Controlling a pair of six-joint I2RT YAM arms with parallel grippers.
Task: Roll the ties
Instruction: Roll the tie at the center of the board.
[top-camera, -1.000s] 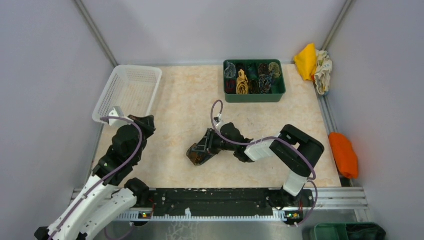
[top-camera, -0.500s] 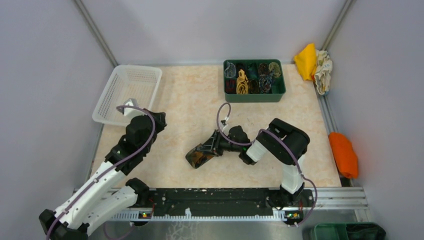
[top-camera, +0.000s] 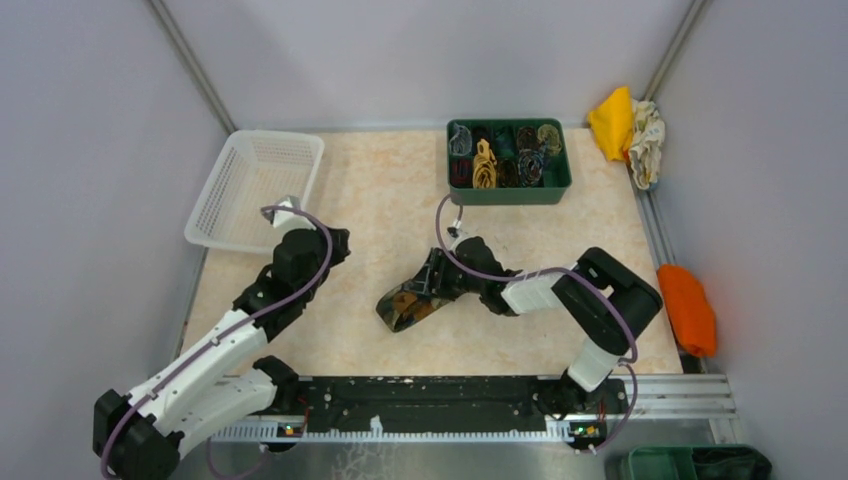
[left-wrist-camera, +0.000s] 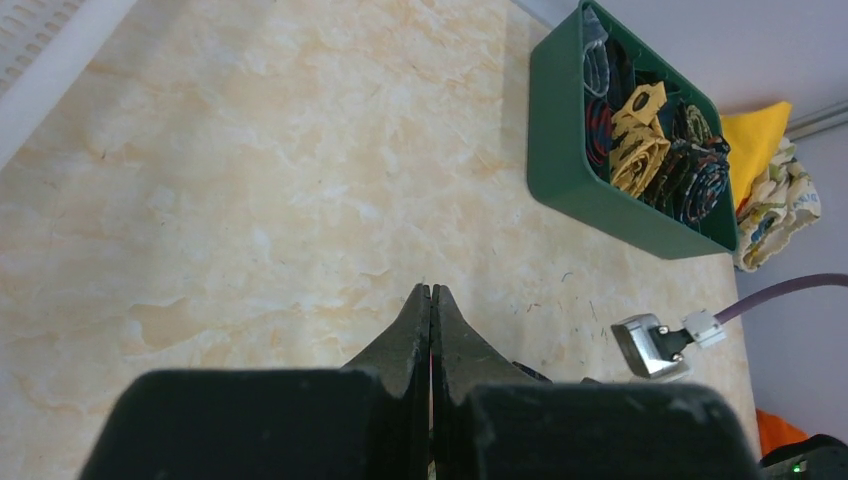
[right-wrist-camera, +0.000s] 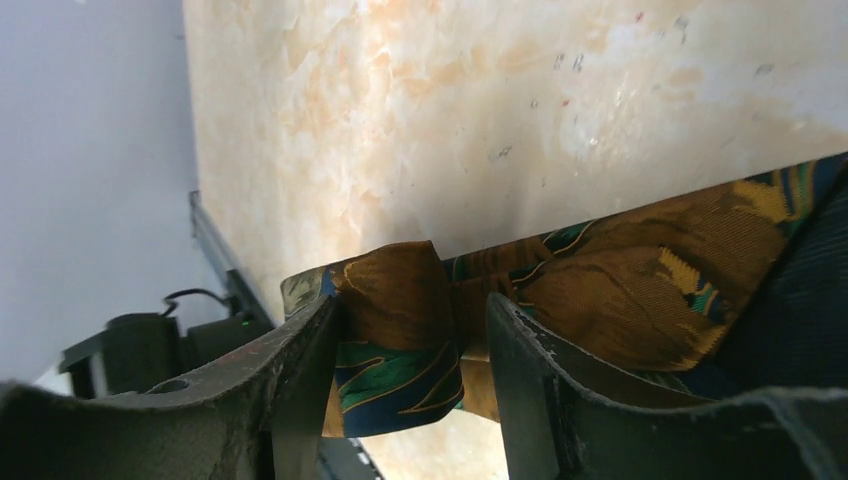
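While the right arm (top-camera: 540, 290) reaches low across the desk (top-camera: 370, 220), its right jaws stand partly apart with a folded end of the dark brown tie (right-wrist-camera: 395, 330) caught between them. In the right wrist view the fabric's fold presses against one finger, and the gold and teal patterned cloth fills most of the gap. The rest of that tie (top-camera: 408, 305) lies bunched on the desk just past the jaw tips, spreading out to one side of them and touching the marbled surface. The left arm (top-camera: 290, 270) holds its left jaws closed, tip against tip, with nothing between them. They hover over bare desk, well apart from the tie. Far ahead of the left jaws and off to their right sits a green bin (left-wrist-camera: 560, 150), and rolled ties (left-wrist-camera: 645, 150) in gold, teal, dark red and grey are packed inside it side by side. A white basket (top-camera: 255, 180) stands just behind and beside the left jaws, at the desk's edge. From above, the bin is beyond the right jaws, near the desk's far edge.
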